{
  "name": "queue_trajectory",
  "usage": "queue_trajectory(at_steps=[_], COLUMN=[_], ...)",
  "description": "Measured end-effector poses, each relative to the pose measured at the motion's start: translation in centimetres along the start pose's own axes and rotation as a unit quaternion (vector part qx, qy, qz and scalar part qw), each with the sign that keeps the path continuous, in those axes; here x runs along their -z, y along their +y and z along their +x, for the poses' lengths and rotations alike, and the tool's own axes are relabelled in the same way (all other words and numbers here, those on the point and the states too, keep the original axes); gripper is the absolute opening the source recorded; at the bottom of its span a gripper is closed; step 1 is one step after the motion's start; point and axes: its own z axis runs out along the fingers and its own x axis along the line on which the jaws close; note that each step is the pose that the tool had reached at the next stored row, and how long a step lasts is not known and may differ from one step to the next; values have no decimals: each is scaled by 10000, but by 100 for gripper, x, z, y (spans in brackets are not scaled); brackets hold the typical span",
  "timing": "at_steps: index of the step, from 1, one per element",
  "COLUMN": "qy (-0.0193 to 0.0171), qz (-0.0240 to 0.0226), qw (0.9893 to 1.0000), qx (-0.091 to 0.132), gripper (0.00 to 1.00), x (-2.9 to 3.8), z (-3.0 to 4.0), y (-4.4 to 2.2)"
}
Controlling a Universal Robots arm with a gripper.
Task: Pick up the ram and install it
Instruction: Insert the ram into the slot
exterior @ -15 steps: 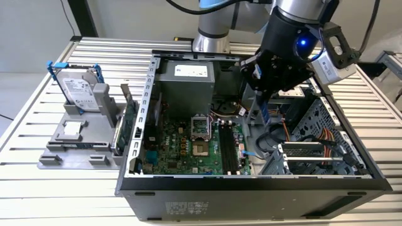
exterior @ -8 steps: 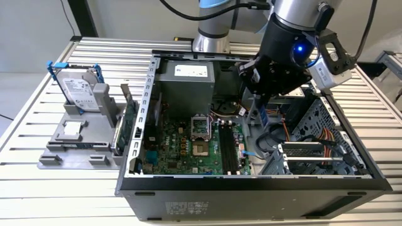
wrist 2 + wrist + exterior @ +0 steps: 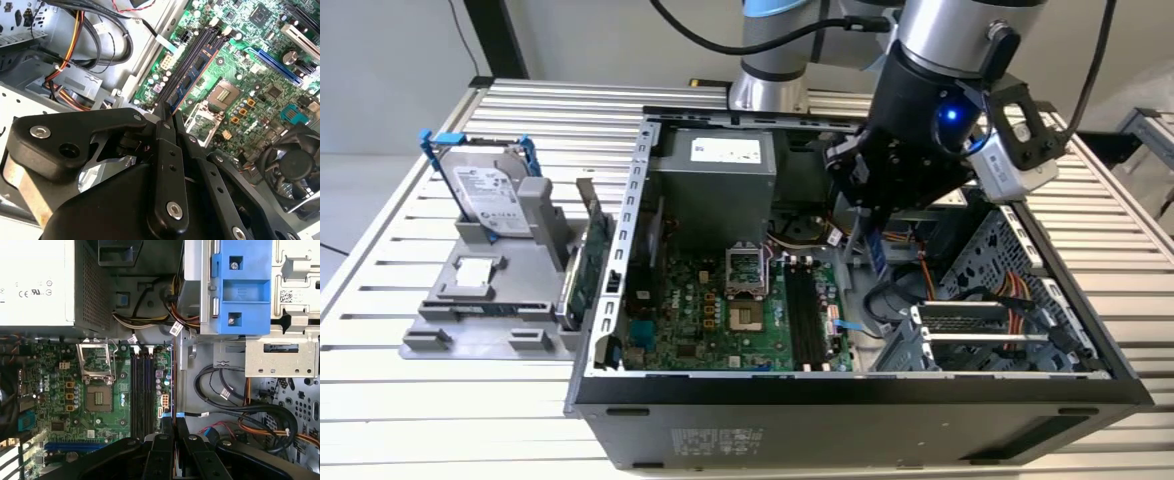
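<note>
My gripper (image 3: 875, 228) hangs over the open computer case (image 3: 854, 385), shut on the ram (image 3: 879, 252), a thin bluish stick that points down from the fingers. In both wrist views the two black fingers (image 3: 164, 131) (image 3: 163, 437) pinch one end of the ram (image 3: 201, 62) (image 3: 173, 390), which shows edge-on only in the first. The black memory slots (image 3: 141, 390) (image 3: 186, 61) (image 3: 807, 322) lie on the green motherboard (image 3: 707, 320). The ram is held above the board, a little to the side of the slots towards the case's cable bay, roughly parallel to them.
A grey power supply (image 3: 714, 185) fills the case's rear. The open CPU socket (image 3: 744, 270) sits beside the slots. Cables and a drive cage (image 3: 987, 310) crowd the exterior view's right. Outside the case stand a hard drive (image 3: 487, 190) in a blue frame and a green expansion card (image 3: 594, 260).
</note>
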Motion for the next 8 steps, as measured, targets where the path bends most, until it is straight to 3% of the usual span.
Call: queue_trajectory(at_steps=[8], qy=[0], qz=[3], qw=[10000], qx=[1], gripper=[0], x=[-58], z=[-1], y=[-1])
